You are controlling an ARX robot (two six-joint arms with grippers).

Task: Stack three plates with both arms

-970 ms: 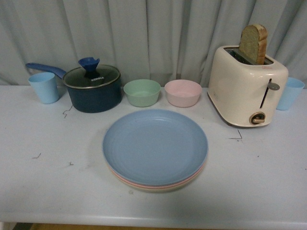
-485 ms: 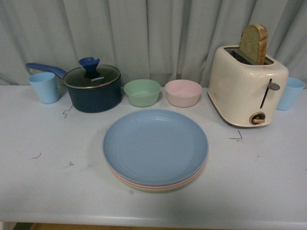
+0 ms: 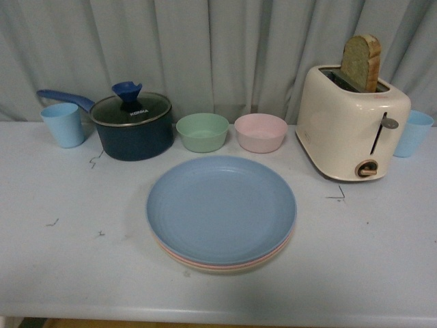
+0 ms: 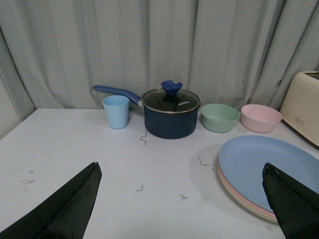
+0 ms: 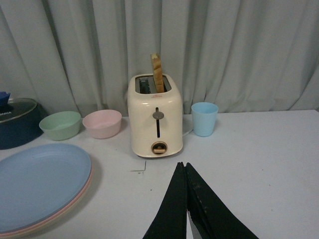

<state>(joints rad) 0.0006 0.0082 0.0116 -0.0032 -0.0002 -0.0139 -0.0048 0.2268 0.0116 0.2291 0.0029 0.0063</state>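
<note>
The three plates sit in one stack at the middle of the table. The light blue plate (image 3: 220,208) is on top, with the rim of the pink plate (image 3: 205,264) and the beige plate (image 3: 218,270) showing beneath. The stack also shows in the left wrist view (image 4: 264,169) and the right wrist view (image 5: 40,181). Neither arm shows in the front view. My left gripper (image 4: 182,199) is open and empty, above the table left of the stack. My right gripper (image 5: 182,167) is shut on nothing, above the table right of the stack, in front of the toaster.
Along the back stand a light blue cup (image 3: 63,124), a dark blue lidded saucepan (image 3: 132,124), a green bowl (image 3: 202,132), a pink bowl (image 3: 260,132), a cream toaster (image 3: 351,123) with a bread slice, and another blue cup (image 3: 412,132). A curtain hangs behind.
</note>
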